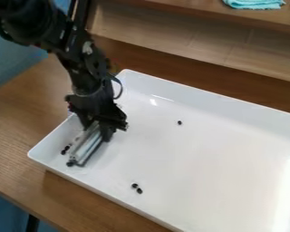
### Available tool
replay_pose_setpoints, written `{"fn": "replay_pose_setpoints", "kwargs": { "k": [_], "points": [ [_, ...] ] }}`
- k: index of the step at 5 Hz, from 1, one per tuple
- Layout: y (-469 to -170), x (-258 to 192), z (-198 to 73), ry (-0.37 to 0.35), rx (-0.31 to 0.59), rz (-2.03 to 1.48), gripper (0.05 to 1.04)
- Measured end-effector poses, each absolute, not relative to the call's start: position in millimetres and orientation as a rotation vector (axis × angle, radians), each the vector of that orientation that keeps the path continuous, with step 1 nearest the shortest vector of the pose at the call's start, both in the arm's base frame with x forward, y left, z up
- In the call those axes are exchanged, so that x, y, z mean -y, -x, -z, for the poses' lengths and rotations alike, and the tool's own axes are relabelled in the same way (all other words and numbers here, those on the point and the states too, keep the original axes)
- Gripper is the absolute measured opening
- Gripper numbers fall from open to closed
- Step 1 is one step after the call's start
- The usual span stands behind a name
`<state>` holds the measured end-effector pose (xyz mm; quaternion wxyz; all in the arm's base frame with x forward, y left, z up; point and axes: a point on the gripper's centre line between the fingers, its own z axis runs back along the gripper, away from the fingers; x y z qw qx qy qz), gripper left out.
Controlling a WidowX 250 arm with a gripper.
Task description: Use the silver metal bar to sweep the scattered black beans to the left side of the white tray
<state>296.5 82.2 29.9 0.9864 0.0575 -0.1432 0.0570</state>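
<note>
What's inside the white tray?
Small dark pieces and, at the hand, a pale, elongated object. The hand hides the object's upper end and the tray floor behind, so whatever lies there can't be seen.

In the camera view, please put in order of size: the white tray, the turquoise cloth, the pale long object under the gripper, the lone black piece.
1. White tray
2. Turquoise cloth and pale long object: too alike to rank
3. Lone black piece
</note>
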Motion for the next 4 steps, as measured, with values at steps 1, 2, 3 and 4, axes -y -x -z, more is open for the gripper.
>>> {"fn": "replay_pose_setpoints", "kwargs": {
  "k": [1, 2, 3, 4],
  "points": [
    [-289.4, -76.3, -31.5, -0.064, 0.213, -0.118, 0.405],
    [-295.0, -54.1, -71.1, 0.024, 0.192, -0.147, 0.405],
    [-299.0, -13.0, -98.7, 0.081, 0.198, -0.123, 0.406],
    [-300.0, 9.3, -101.6, 0.072, 0.206, -0.119, 0.406]
  ]
}}
